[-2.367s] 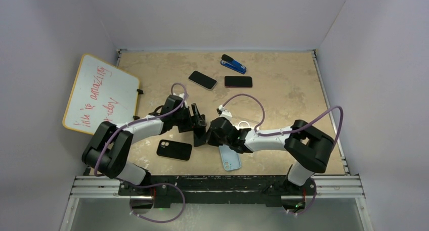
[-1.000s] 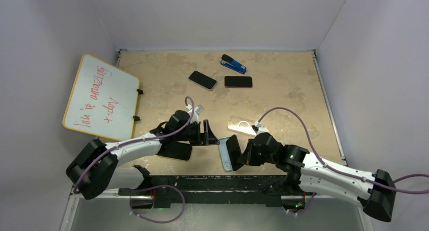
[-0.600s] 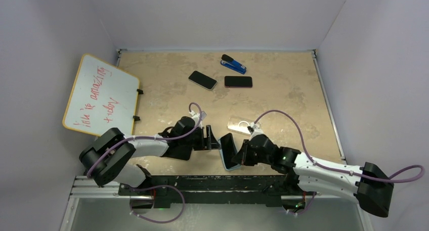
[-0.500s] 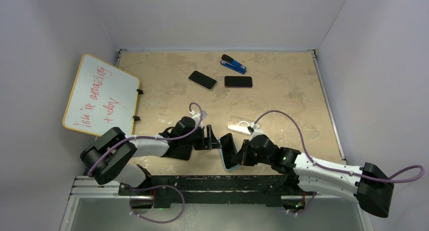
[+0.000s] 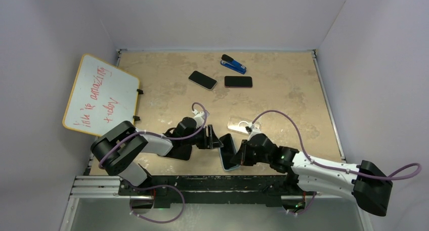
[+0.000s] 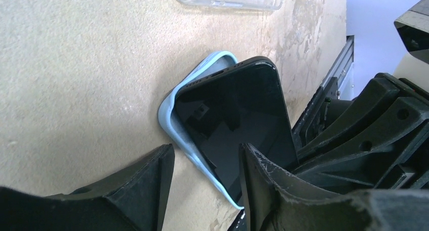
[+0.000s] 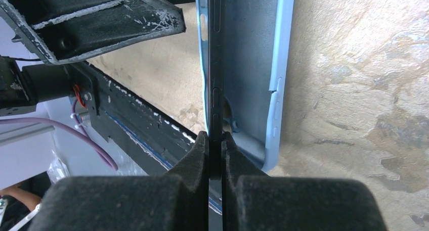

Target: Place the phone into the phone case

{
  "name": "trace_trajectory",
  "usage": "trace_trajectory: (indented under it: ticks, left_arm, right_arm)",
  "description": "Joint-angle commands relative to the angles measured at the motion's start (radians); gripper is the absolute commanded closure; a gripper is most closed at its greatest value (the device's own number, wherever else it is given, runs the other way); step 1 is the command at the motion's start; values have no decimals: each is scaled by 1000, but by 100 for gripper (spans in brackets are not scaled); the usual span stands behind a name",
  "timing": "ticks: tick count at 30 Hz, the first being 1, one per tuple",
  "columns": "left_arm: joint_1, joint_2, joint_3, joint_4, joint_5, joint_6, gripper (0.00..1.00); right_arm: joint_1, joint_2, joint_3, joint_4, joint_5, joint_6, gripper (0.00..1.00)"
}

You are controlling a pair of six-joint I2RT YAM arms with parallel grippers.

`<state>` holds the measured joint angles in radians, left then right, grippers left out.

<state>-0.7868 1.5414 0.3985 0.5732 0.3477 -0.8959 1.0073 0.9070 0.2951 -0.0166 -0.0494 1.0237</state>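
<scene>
your right fingers (image 7: 189,163) pinched the phone (image 6: 238,135) by its edge, tilted into the blue case (image 6: 172,122); your left fingers (image 6: 146,183) stood spread just beside it.

Black phone (image 6: 238,120), light-blue case (image 6: 167,114)

I work on a tan, mottled tabletop (image 5: 288,99), boxed in by plain pale lavender walls (image 5: 217,18) at the back and on both sides. The light is soft and even, and shadows are faint. A metal rail (image 5: 88,186) runs along the near edge. A yellow-framed whiteboard (image 5: 101,95) leans against the left wall.
</scene>
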Motion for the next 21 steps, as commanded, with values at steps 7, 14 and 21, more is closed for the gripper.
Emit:
trace_trajectory:
  ticks: [7,14,21]
  left_arm:
    - [-3,95,-2,208,102,55,52]
    - [-4,85,12,209,136,66,52]
    - [-9,64,24,169,144,107,50]
  right_arm:
    - [11,72,0,-114,-79,-43,100]
    - [7,82,-30,-86,-73,-32,100]
    - [4,80,0,-160,-17,-57,100]
